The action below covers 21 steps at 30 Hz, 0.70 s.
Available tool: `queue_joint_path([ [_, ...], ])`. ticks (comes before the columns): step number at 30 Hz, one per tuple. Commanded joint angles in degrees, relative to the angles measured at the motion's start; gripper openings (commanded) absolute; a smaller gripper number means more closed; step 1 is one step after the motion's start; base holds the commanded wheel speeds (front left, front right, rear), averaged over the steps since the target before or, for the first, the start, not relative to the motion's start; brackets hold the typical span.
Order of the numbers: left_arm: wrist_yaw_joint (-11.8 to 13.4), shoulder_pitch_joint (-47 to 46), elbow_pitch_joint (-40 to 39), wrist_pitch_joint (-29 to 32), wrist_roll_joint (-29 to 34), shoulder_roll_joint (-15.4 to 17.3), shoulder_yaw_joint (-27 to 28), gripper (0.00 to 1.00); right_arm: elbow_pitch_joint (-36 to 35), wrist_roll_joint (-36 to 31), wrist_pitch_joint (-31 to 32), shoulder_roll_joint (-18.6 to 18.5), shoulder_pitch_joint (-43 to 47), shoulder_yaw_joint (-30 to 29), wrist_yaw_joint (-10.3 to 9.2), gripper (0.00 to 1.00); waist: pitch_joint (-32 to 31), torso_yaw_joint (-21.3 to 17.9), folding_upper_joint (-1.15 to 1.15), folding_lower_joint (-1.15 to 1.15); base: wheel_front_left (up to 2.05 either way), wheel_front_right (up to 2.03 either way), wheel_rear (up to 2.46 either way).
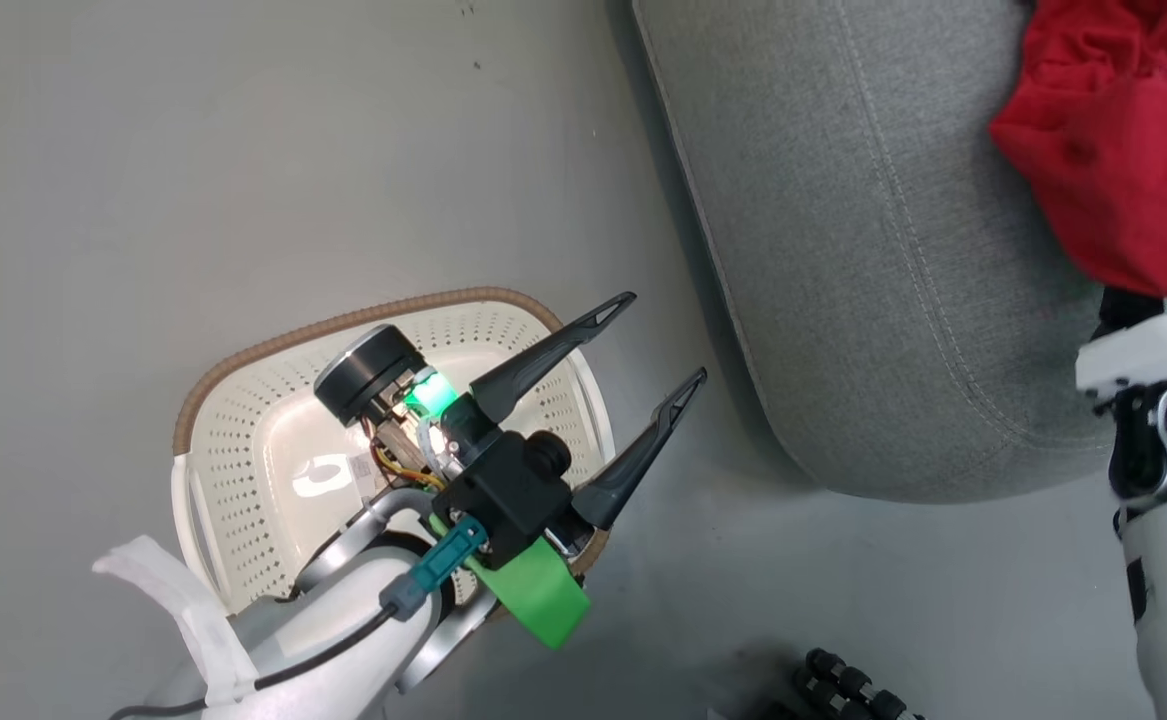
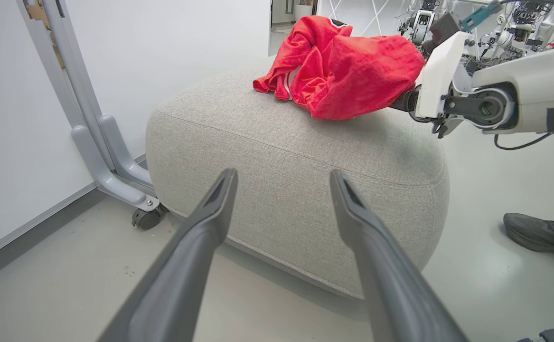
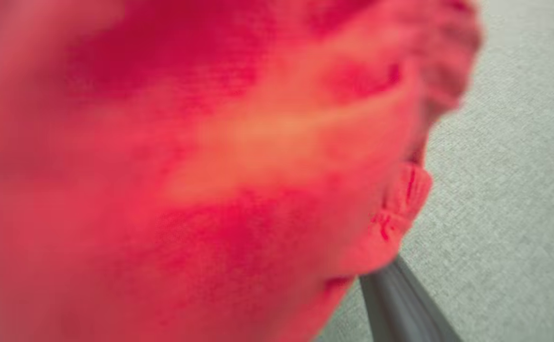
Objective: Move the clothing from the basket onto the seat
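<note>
1. Clothing (image 1: pixel 1113 150) that is bright red lies in a bunched heap on top of the grey seat (image 1: pixel 843 250), near its edge.
2. From the left wrist view, the clothing (image 2: pixel 348 71) sits on the far side of the seat (image 2: pixel 295 161).
3. Left gripper (image 1: pixel 665 335) hangs over the white basket (image 1: pixel 243 470), which stands on the floor just beside the seat. Its 2 dark fingers are spread wide and hold nothing.
4. Right gripper (image 3: pixel 277 213) is tucked under the clothing (image 3: pixel 210 166). Only 1 grey finger (image 3: pixel 400 308) pokes out, but its jaws are wide open.
5. A small label (image 1: pixel 358 465) shows inside the basket.
6. A dark shoe (image 2: pixel 538 232) of a person rests on the floor near the seat.
</note>
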Motion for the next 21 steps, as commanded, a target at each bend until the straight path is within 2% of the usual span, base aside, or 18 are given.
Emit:
queue_joint_path([
  [1,0.42,0.95,0.30,-0.49,-0.71,-0.23,0.04,1.00,-0.98,-0.44,-0.27,0.54,2.04,-0.39,0.00,1.00,-1.75,0.13,0.00,0.00,0.00,0.00,0.00],
  [12,2.20,4.11,2.03,-2.88,-2.91,-1.15,0.28,1.00,-8.12,-2.59,-0.27,4.58,12.77,1.48,0.00,1.00,-7.70,1.26,0.00,0.00,0.00,0.00,0.00],
  [21,6.84,8.50,4.20,-6.15,-5.97,-1.63,3.95,1.00,-17.96,-6.26,-0.27,6.69,19.81,3.69,0.00,1.00,-13.04,4.54,0.00,0.00,0.00,0.00,0.00],
])
